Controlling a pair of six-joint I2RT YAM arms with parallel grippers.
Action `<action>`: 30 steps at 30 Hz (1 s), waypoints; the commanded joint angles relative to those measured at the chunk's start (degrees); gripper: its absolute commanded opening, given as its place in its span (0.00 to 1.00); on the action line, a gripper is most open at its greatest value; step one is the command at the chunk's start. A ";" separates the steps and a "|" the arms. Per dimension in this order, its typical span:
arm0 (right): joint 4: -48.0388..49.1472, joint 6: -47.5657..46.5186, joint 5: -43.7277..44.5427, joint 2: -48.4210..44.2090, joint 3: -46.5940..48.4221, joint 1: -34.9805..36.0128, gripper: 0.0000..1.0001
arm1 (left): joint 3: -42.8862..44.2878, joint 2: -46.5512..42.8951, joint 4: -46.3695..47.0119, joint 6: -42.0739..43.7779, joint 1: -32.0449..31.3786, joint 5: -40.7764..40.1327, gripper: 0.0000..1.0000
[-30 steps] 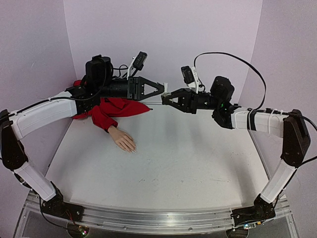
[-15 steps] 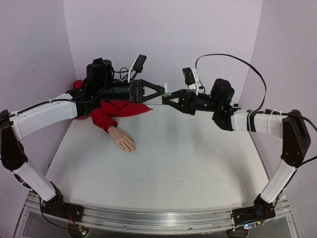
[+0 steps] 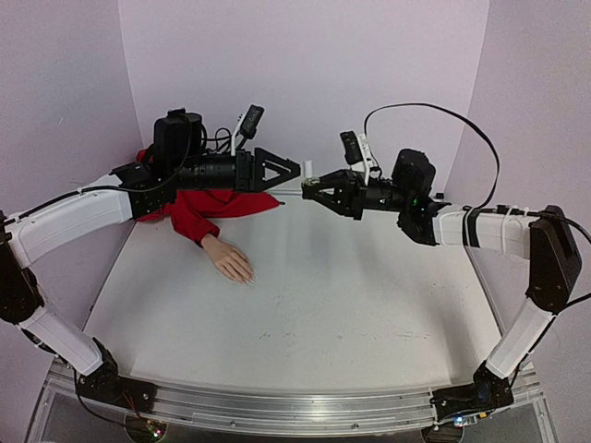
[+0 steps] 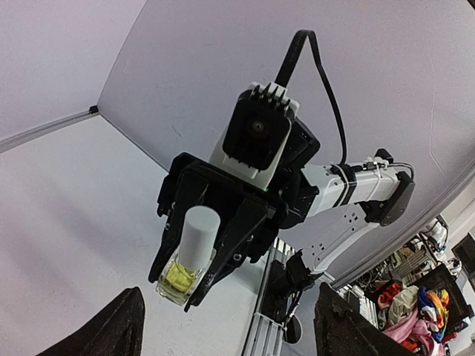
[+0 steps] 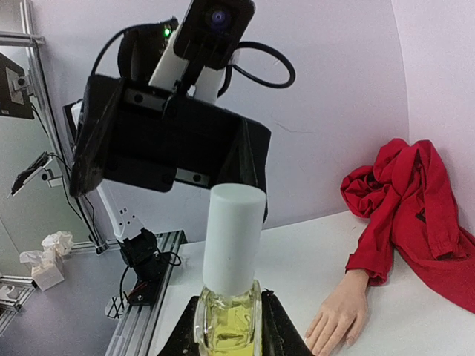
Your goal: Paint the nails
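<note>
2 arms, left arm [image 3: 78, 210], right arm [image 3: 494, 229]: white link shells, black joints. Left gripper [image 3: 300, 169], right gripper [image 3: 309, 189]: black, triangular frames. Black cable [image 3: 434, 107] on right arm.

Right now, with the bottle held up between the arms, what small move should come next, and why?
Probably ease the left gripper forward and close on the white cap: its jaws stand open, short of the cap, while the right gripper clamps the bottle.

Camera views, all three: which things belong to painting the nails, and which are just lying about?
Belong to the job:
- mannequin hand in a red sleeve
- white-capped bottle of yellowish liquid, clamped in the right gripper
- open left gripper, facing the cap

Just lying about:
- crumpled white paper, off the table
- coloured cloths, off the table
</note>
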 commanded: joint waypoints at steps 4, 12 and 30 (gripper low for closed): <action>-0.46 -3.98 -0.57 -1.77 2.79 0.33 0.00 | 11.85 3.22 -14.35 2.10 0.53 -1.83 0.81; -6.49 -6.77 -1.92 -0.40 5.58 0.42 0.00 | 18.79 6.54 -24.03 4.89 0.53 -2.33 0.79; -12.16 -10.03 -2.76 1.96 7.71 0.66 0.00 | 27.09 12.64 -31.66 5.71 0.62 -1.56 0.56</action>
